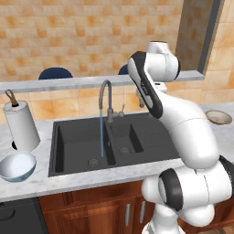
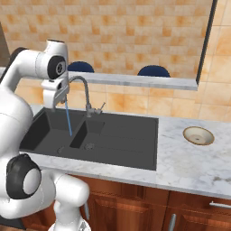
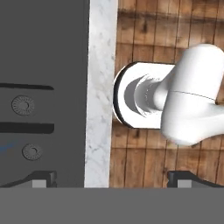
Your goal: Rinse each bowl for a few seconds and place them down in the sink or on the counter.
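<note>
At the far left of the counter [image 1: 27, 185] stands a white paper towel roll [image 1: 20, 124], and near it, closer to the front edge, sits the pale blue bowl [image 1: 17, 165], upright with its white inside showing. To the right lies the dark grey sink [image 1: 77, 137], its large basin on the left and small basin on the right. The curved tap [image 1: 106, 98] rises behind the divider, and a thin blue stream of water [image 1: 101, 135] falls into the large basin. The gripper [image 2: 53, 104] hangs above the sink beside the tap, fingers spread and holding nothing. Far right on the marbled stone rests the tan bowl [image 2: 198, 135]. Orange tiled wall [image 2: 131, 31] backs the room, with a grey ledge [image 2: 135, 80] and two blue chair tops [image 2: 154, 71] behind it. Wooden cabinets [image 2: 135, 198] sit below.
</note>
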